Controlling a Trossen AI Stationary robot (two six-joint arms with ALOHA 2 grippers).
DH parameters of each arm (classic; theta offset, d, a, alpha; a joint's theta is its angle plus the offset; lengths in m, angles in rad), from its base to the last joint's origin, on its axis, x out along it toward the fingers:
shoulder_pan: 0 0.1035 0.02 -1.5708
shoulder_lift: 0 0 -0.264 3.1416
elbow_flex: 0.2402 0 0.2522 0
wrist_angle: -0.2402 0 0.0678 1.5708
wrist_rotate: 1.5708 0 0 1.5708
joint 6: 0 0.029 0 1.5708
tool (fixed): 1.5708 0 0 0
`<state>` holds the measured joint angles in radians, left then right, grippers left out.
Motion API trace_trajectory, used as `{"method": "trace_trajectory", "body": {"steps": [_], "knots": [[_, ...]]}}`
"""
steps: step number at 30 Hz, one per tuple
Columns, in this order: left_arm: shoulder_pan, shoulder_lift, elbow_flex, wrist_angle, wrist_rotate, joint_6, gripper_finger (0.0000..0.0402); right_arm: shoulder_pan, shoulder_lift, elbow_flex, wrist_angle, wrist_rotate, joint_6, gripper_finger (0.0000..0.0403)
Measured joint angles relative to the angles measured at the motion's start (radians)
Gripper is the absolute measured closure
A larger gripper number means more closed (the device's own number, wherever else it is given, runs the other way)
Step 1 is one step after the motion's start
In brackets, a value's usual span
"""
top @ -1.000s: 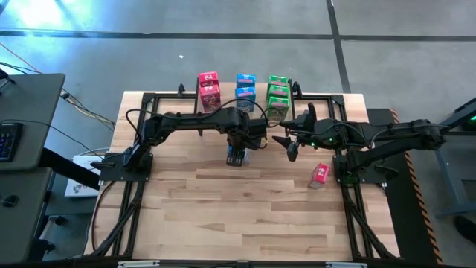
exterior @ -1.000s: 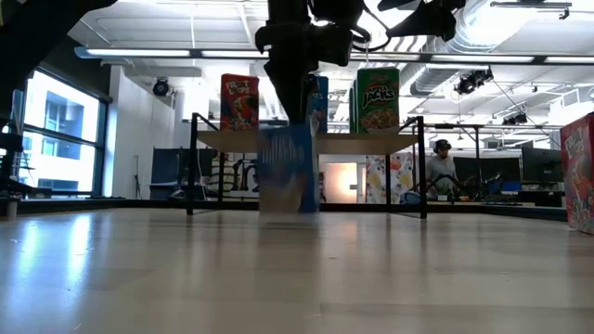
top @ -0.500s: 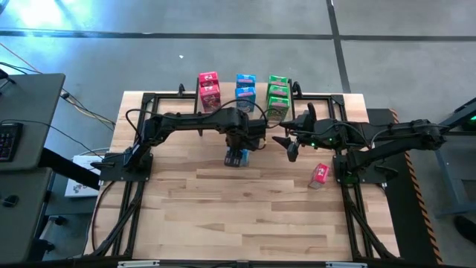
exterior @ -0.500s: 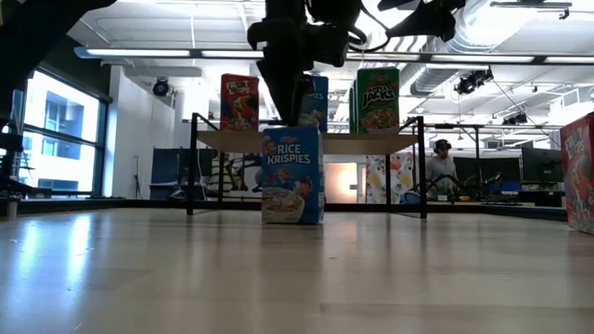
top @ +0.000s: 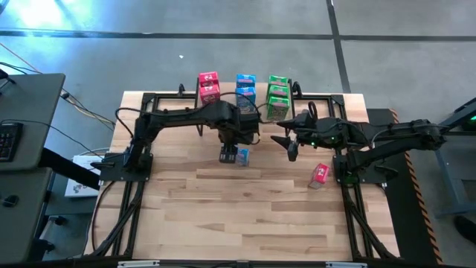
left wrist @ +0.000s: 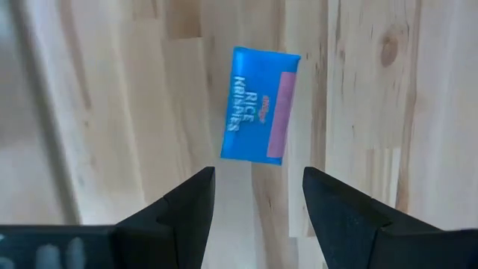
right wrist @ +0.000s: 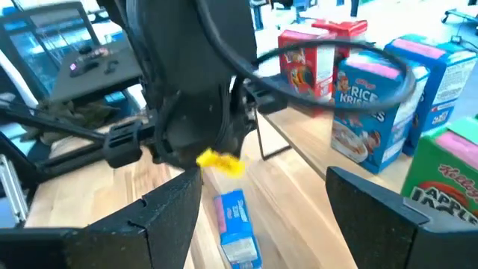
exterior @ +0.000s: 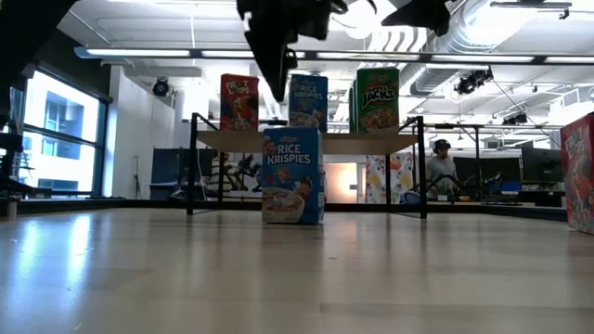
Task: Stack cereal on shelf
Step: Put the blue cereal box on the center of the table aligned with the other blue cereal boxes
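Note:
A blue cereal box (exterior: 292, 176) stands upright on its bottom on the tabletop, in front of the shelf (exterior: 353, 142); the left wrist view looks down on its top (left wrist: 260, 104). My left gripper (left wrist: 258, 175) hangs open above it, fingers pointing down, a little toward the table's left (top: 227, 154), touching nothing. Red (top: 209, 88), blue (top: 245, 88) and green (top: 277, 97) cereal boxes stand on the shelf at the far edge. My right gripper (top: 291, 151) waits open in the air to the right of the blue box (right wrist: 239, 224).
A red cereal box (top: 320, 173) stands upright on the table near the right arm's base, also seen at the right border of the low view (exterior: 577, 172). Black frame rails (top: 134, 193) run along both table sides. A person (exterior: 441, 162) sits far behind the table.
The blue box, blurred a second ago under my left gripper, has come to rest upright on the table. My left gripper has risen clear of the box's top and drifted a little toward the table's left.

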<state>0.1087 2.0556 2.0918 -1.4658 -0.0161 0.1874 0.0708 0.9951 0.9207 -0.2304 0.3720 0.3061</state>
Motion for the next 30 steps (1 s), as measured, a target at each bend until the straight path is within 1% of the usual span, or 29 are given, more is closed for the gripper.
{"method": "trace_trajectory", "body": {"steps": [4, 8, 12, 22, 26, 30], "knots": [[0.009, -0.050, 0.000, -0.007, -0.007, -0.030, 0.0206, 0.000, 0.000, 0.000, 0.035, -0.008, -0.016, 0.0124], [0.010, -0.112, 0.001, -0.006, -0.008, -0.055, 0.0206, 0.000, 0.000, 0.000, 0.086, -0.009, -0.073, 0.0124], [0.010, -0.175, 0.000, -0.003, -0.014, -0.081, 0.0206, 0.000, 0.000, 0.000, 0.141, -0.046, -0.135, 0.0124], [0.010, -0.324, 0.000, -0.005, -0.018, -0.151, 0.0206, -0.001, 0.000, 0.000, 0.279, -0.047, -0.189, 0.0124], [0.010, -0.377, 0.000, -0.006, -0.023, -0.176, 0.0206, -0.023, 0.000, 0.000, 0.348, -0.048, -0.202, 0.0124], [0.010, -0.426, 0.000, -0.011, -0.024, -0.184, 0.0206, -0.053, 0.000, 0.005, 0.369, -0.065, -0.202, 0.0124]]}}
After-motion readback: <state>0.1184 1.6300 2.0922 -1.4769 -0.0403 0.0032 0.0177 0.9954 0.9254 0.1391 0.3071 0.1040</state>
